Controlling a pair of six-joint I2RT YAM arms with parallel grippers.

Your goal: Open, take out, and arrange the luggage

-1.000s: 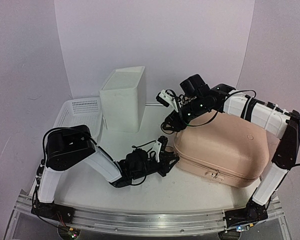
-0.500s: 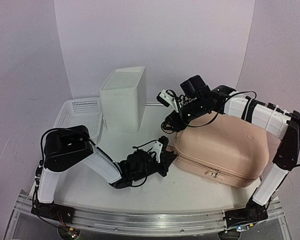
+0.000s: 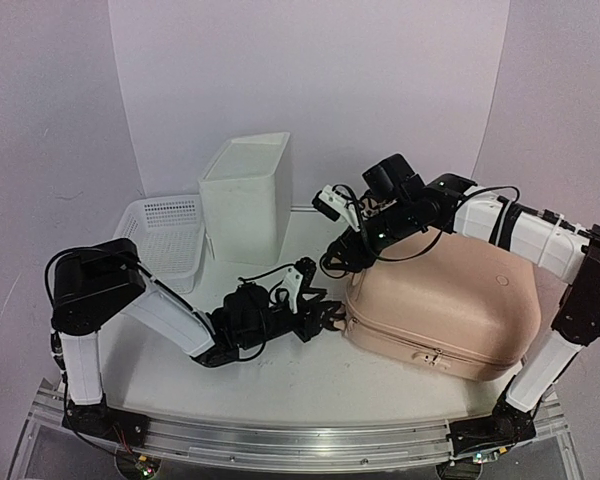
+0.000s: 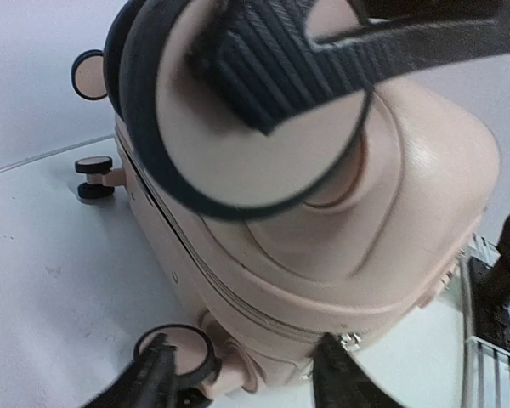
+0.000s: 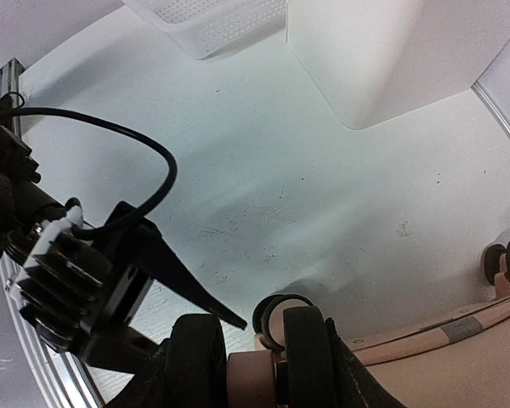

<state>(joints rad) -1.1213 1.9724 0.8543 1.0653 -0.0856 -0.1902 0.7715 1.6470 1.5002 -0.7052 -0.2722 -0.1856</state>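
Fingers on the left (image 4: 155, 381) stand reopened, empty, beside the luggage (image 3: 450, 300) zipper (image 4: 348, 342), pull likely missed; right fingers (image 5: 306, 348) clamp a wheel (image 4: 238, 161).

Down at the bottom edge the right gripper (image 5: 253, 376) clasps a twin black caster wheel (image 5: 307, 347) of the peach luggage (image 5: 459, 340), the left gripper (image 5: 177, 293) just beside it, with a white box (image 5: 365, 51) and mesh basket (image 5: 212, 21) farther off on the pale table (image 5: 263, 153).
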